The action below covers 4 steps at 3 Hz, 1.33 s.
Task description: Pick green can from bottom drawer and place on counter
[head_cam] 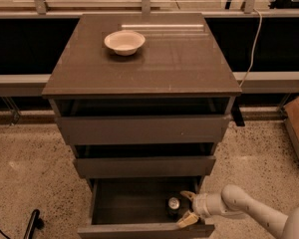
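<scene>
The green can [173, 206] stands upright in the right part of the open bottom drawer [139, 230], its silver top showing. My gripper [185, 207] reaches into the drawer from the right on a pale arm. Its fingers [187, 219] are open, just right of the can, one toward the back and one toward the front. The counter [159, 68] is the dark glossy top of the cabinet above.
A white bowl [124, 42] sits on the counter at the back left. The two upper drawers [139, 128] are pulled out a little. A cardboard box [298, 128] stands on the floor at the right. A black object [32, 224] lies at the lower left.
</scene>
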Available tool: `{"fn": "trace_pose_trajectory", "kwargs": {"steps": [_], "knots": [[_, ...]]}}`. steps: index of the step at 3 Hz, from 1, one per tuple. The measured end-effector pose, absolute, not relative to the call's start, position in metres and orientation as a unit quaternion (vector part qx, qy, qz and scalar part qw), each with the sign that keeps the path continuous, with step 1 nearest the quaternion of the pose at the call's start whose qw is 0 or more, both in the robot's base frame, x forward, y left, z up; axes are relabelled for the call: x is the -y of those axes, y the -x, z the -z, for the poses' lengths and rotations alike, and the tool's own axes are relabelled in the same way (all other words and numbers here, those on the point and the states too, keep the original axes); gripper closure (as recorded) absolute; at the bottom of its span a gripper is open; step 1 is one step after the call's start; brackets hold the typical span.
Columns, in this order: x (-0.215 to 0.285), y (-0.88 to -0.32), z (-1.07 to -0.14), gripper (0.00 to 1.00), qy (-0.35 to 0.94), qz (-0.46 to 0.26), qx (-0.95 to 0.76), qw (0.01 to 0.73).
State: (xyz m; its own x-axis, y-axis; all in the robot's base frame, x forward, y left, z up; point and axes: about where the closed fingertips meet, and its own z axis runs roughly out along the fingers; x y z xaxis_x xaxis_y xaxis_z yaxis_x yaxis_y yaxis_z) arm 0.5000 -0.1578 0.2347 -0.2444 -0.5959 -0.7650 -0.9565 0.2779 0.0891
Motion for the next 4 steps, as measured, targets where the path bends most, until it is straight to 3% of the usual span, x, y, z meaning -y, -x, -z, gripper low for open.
{"fn": "trace_pose_trajectory", "kwargs": {"steps": [1,3,4], "knots": [[0.151,-0.502,-0.231,0.14,0.518,-0.303,-0.733,0.321],[0.13,-0.506,-0.221,0.15,0.502,-0.349,-0.719,0.332],[0.123,-0.513,-0.206,0.34,0.5,-0.354,-0.709,0.349]]}}
